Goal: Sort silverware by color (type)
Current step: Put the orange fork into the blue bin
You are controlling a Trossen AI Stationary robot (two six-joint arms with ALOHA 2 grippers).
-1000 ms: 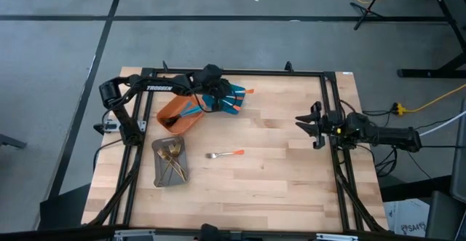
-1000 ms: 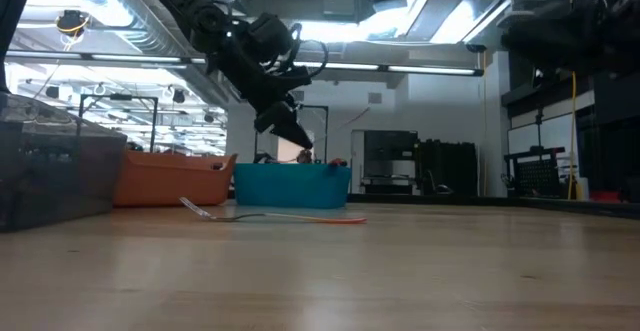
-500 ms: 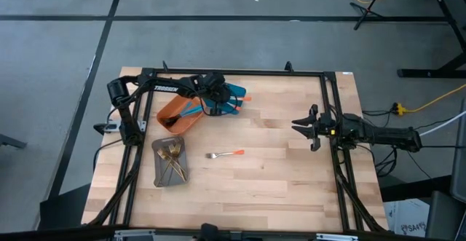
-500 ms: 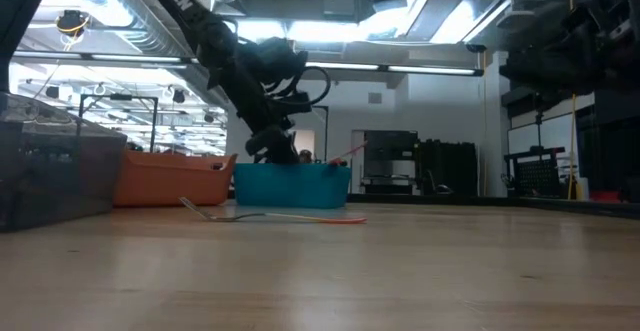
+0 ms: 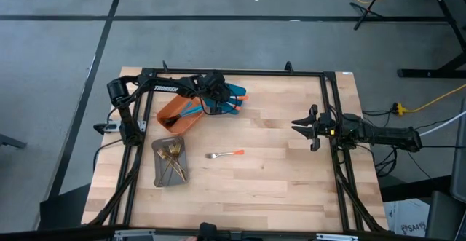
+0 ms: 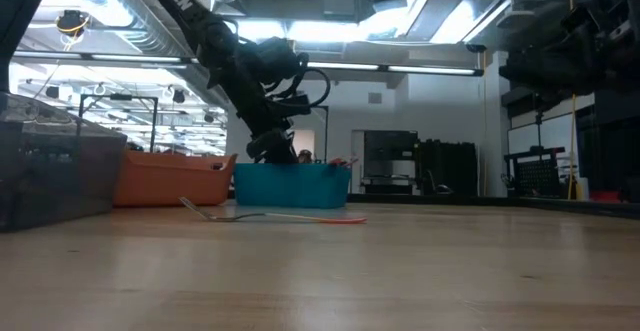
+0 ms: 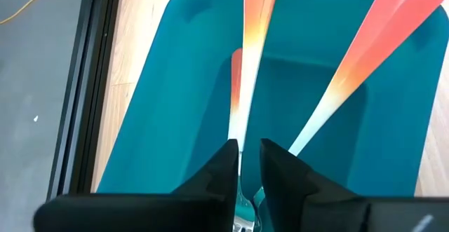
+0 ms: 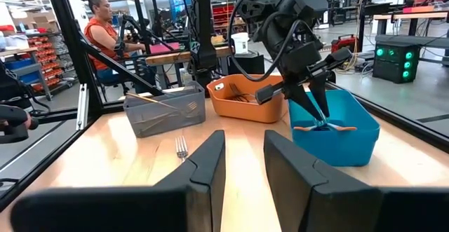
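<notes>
My left gripper (image 7: pixel 245 163) sits in the blue tray (image 7: pixel 168 106) at eleven o'clock, jaws slightly parted around an orange-handled utensil (image 7: pixel 245 71). My right gripper (image 5: pixel 311 127) waits at three o'clock, parted, empty.

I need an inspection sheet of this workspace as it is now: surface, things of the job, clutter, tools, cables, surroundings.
Surface: wooden table, inside a black frame.
Job's things: one orange-handled fork lies loose mid-table; orange-handled pieces in the blue tray; blue-handled pieces in the orange tray; gold pieces in the grey tray.
Clutter: nothing seen.
Tools: left tool low inside the blue tray, fingers narrowly apart at a fork; right tool waits at the table's right side, open, empty.
Cables: yellow cable on the floor at right.
Surroundings: a seated person beyond the table.
</notes>
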